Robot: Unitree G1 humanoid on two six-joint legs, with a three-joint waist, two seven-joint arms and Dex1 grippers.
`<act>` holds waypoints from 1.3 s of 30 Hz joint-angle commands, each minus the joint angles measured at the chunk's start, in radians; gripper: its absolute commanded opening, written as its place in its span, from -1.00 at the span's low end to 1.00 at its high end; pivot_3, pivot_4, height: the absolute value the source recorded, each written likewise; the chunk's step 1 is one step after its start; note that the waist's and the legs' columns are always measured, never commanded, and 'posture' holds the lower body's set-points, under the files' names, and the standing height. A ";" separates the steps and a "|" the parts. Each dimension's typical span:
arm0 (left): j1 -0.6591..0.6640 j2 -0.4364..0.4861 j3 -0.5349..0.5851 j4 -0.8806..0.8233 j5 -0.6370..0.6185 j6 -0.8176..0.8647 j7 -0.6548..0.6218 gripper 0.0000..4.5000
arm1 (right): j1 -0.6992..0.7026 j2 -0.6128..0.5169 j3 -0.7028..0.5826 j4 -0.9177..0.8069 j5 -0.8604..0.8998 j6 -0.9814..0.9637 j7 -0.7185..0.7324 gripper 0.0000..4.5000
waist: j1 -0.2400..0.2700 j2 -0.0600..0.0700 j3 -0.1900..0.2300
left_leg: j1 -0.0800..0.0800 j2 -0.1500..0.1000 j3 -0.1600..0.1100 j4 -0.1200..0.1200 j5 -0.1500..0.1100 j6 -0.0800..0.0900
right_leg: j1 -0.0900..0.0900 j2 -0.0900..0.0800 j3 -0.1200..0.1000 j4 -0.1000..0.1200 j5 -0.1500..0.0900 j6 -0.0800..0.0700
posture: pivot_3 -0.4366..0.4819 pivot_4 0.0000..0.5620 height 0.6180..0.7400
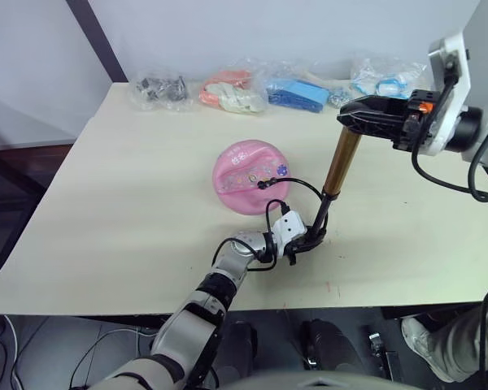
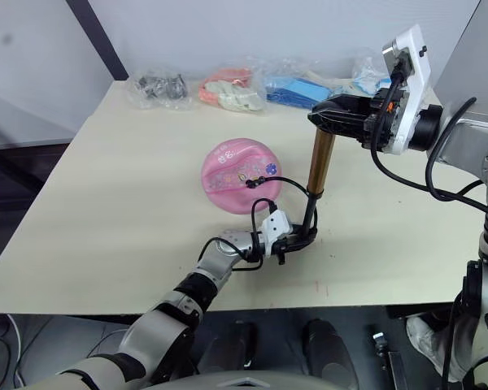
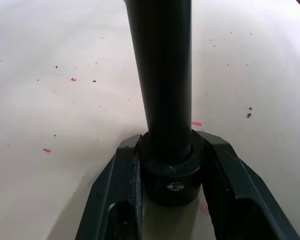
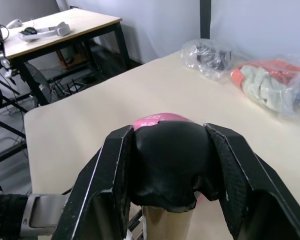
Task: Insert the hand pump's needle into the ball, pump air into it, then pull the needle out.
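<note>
Near the table's front edge, my left gripper point(image 1: 307, 241) clamps the hand pump point(image 1: 340, 167) at its base; my right gripper point(image 1: 359, 114) grips its top cap. Just left, the ball point(image 1: 250, 176) holds the needle point(image 1: 263, 184). Pumping well means straight strokes along the barrel, base steady. Left wrist view shows fingers point(image 3: 124, 176) hugging the collar, unclear from my head.

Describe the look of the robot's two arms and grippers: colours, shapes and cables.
Both arms are silver-grey with black jointed sections. The left gripper has two black fingers, a white block at the wrist and looping black cables. The right gripper has two black fingers, an orange mark, a white housing behind it and thick black cables.
</note>
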 commanded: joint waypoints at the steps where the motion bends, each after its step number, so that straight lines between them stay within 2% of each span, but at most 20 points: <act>1: 0.066 0.032 -0.042 0.100 0.059 0.045 -0.010 -0.51 | -0.030 -0.031 -0.110 -0.064 -0.002 -0.057 -0.023 -0.25 | 0.000 0.000 0.000 | 0.000 0.000 0.000 0.000 0.000 0.000 | 0.000 0.000 0.000 0.000 0.000 0.000 | -0.05 -0.47 1.00; 7: 0.062 0.029 -0.045 0.121 0.062 0.032 -0.004 -0.51 | 0.227 0.019 0.026 -0.107 -0.133 -0.156 -0.003 -0.25 | 0.002 -0.006 -0.004 | 0.002 0.000 0.000 0.000 0.000 0.000 | 0.002 0.000 0.000 0.000 -0.002 0.003 | -0.05 -0.47 1.00; 10: 0.061 0.031 -0.045 0.128 0.062 0.025 -0.001 -0.51 | 0.368 0.067 0.142 -0.082 -0.236 -0.249 0.015 -0.25 | 0.000 -0.008 -0.008 | 0.007 0.000 0.000 0.000 0.000 0.000 | 0.006 0.000 0.000 0.000 -0.002 0.004 | -0.05 -0.47 1.00; 12: 0.064 0.033 -0.045 0.129 0.061 0.022 0.000 -0.51 | 0.451 0.110 0.238 -0.024 -0.321 -0.317 0.023 -0.25 | -0.002 -0.011 -0.011 | 0.015 0.002 0.000 -0.001 0.000 0.000 | 0.013 0.002 0.000 -0.001 -0.003 0.003 | -0.05 -0.47 1.00; 17: 0.071 0.037 -0.045 0.124 0.061 0.019 -0.001 -0.51 | 0.553 0.195 0.407 0.135 -0.488 -0.449 0.054 -0.25 | -0.018 -0.016 -0.030 | 0.022 0.003 -0.001 -0.002 0.000 0.000 | 0.019 0.003 -0.002 0.000 -0.007 -0.003 | -0.05 -0.47 1.00; 21: 0.074 0.039 -0.046 0.112 0.059 0.024 -0.003 -0.51 | 0.577 0.223 0.445 0.212 -0.559 -0.506 0.081 -0.25 | -0.024 -0.016 -0.033 | 0.029 0.003 -0.002 -0.004 -0.001 0.000 | 0.026 0.003 -0.003 -0.001 -0.008 -0.004 | -0.05 -0.47 1.00; 23: 0.075 0.038 -0.045 0.107 0.058 0.027 -0.002 -0.51 | 0.565 0.212 0.398 0.169 -0.533 -0.496 0.092 -0.25 | -0.025 -0.018 -0.035 | 0.038 0.003 -0.003 -0.006 -0.003 -0.001 | 0.033 0.002 -0.003 -0.001 -0.011 -0.005 | -0.05 -0.47 1.00; 26: 0.076 0.036 -0.045 0.108 0.059 0.029 0.000 -0.51 | 0.501 0.176 0.299 0.076 -0.469 -0.455 0.101 -0.25 | -0.024 -0.015 -0.034 | 0.038 0.005 -0.007 -0.007 -0.004 -0.003 | 0.033 0.002 -0.008 -0.001 -0.013 -0.007 | -0.05 -0.47 1.00; 33: 0.076 0.027 -0.046 0.118 0.063 0.028 0.003 -0.51 | 0.250 0.078 0.065 -0.093 -0.217 -0.246 0.081 -0.25 | -0.012 0.000 -0.015 | 0.025 0.001 -0.010 -0.006 -0.004 -0.003 | 0.026 0.000 -0.011 -0.001 -0.011 -0.003 | -0.05 -0.47 1.00; 36: 0.075 0.023 -0.045 0.122 0.064 0.026 0.003 -0.51 | 0.160 0.048 -0.010 -0.118 -0.124 -0.162 0.052 -0.25 | -0.002 0.001 -0.013 | 0.014 0.000 -0.013 -0.003 -0.003 -0.003 | 0.017 0.000 -0.013 0.000 -0.010 -0.002 | -0.05 -0.47 1.00; 39: 0.075 0.017 -0.044 0.127 0.064 0.026 0.004 -0.51 | 0.047 -0.015 -0.095 -0.125 -0.032 -0.082 0.016 -0.25 | 0.005 0.003 -0.007 | 0.013 -0.001 -0.012 -0.003 -0.003 -0.003 | 0.016 -0.001 -0.013 0.000 -0.010 -0.002 | -0.05 -0.47 1.00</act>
